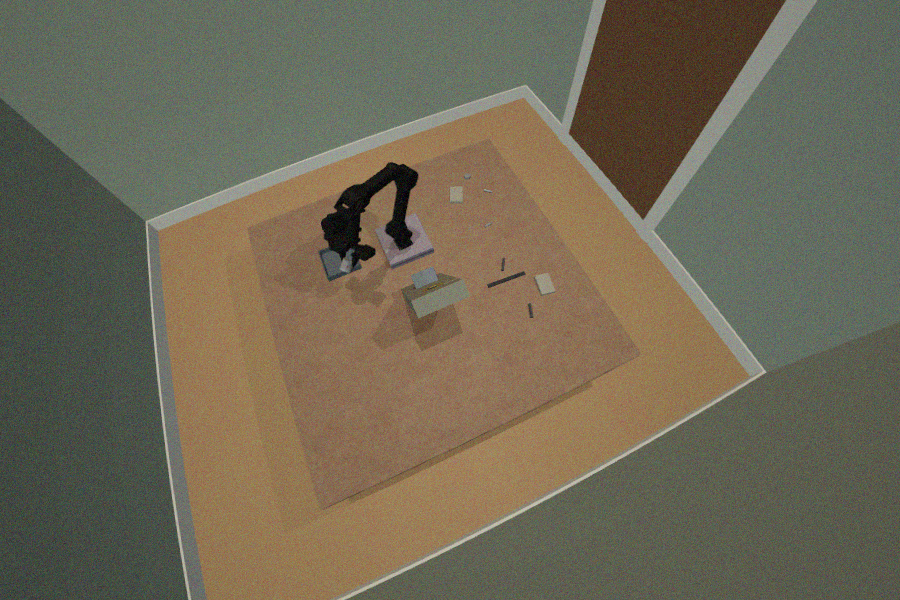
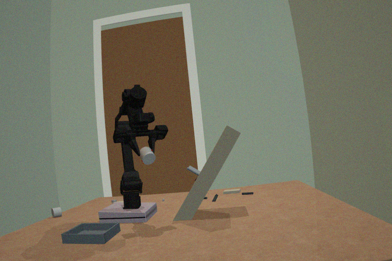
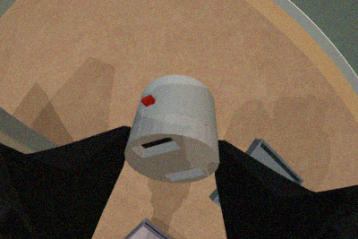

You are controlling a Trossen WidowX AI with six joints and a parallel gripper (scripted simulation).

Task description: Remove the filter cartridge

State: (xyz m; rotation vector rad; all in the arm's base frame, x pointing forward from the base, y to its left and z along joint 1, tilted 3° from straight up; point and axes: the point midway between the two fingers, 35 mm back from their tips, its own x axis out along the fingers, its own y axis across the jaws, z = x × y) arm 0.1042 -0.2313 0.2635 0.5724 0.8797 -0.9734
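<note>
The light grey filter cartridge (image 1: 345, 264) (image 2: 147, 155) (image 3: 175, 109) is out of the panel and in the air. My gripper (image 2: 147, 152) (image 3: 174, 142) is shut on its sides. The slotted face is turned toward the wrist camera; a red mark shows on the side. The cartridge is tilted and hangs well above table height. The blue-grey tray (image 1: 326, 266) (image 2: 82, 239) (image 3: 269, 160) is on the table, partly hidden by a finger in the wrist view. In the top view the cartridge overlaps the tray; in the exterior view it is up and right of it.
The slanted service panel (image 1: 440, 297) (image 2: 211, 169) stands beside the pinkish robot base (image 1: 420, 253) (image 2: 122, 214). A pale blue plate (image 1: 424, 277) (image 2: 193, 169) juts from the panel. A small white cylinder (image 2: 56, 212) lies at the far left. Dark bars (image 1: 505, 279) and pale blocks (image 1: 544, 283) lie beyond the panel.
</note>
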